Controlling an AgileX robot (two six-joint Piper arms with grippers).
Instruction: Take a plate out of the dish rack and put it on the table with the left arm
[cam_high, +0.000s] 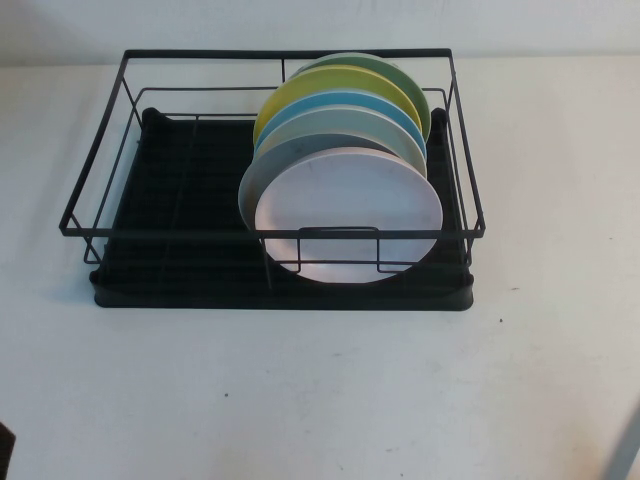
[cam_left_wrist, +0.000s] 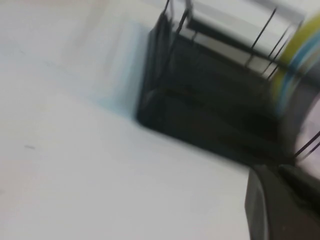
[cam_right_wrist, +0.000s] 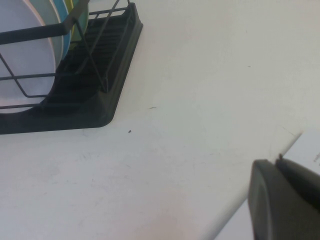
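Pink plate (cam_high: 350, 215) upright at front of dish rack (cam_high: 100, 215) on table (cam_high: 320, 400), left gripper (cam_left_wrist: 280, 205) low beside rack, right gripper (cam_right_wrist: 285, 200) over bare table, both closed.

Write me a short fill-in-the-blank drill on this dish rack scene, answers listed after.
1. The pink plate stands at the ____ of the row, nearest the robot.
2. The dish rack rests on the ____ table.
3. The plate just behind the blue one is ____.
4. The rack's left half holds ____ plates.

Answers: front; white; yellow; no
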